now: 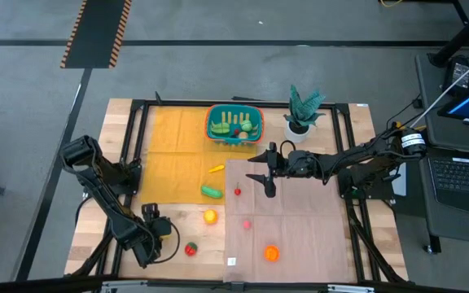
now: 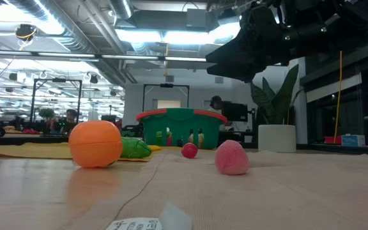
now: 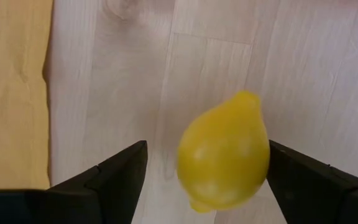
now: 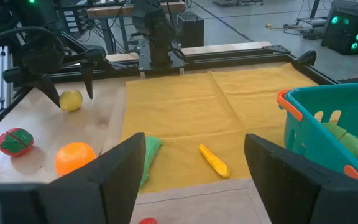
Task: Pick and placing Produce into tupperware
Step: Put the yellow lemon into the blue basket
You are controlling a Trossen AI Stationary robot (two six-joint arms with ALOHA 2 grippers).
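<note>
Now you are at the reach-in step of picking: the left gripper (image 1: pixel 163 230) sits low near the table's front-left, fingers spread wide with nothing held, and the yellow lemon (image 3: pixel 224 152) lies on the bare wood between them, close to one finger and not yet touched. Your next move, I judge, calls for centring on it, closing, then carrying it across to the tupperware (image 1: pixel 234 124) at the far edge of the yellow cloth (image 1: pixel 173 155), well apart from here. Your right gripper (image 1: pixel 268 172) hangs wide open and empty over the mid-table, just short of that basket. Several pieces already lie inside; others remain scattered, such as the orange (image 1: pixel 272 253).
</note>
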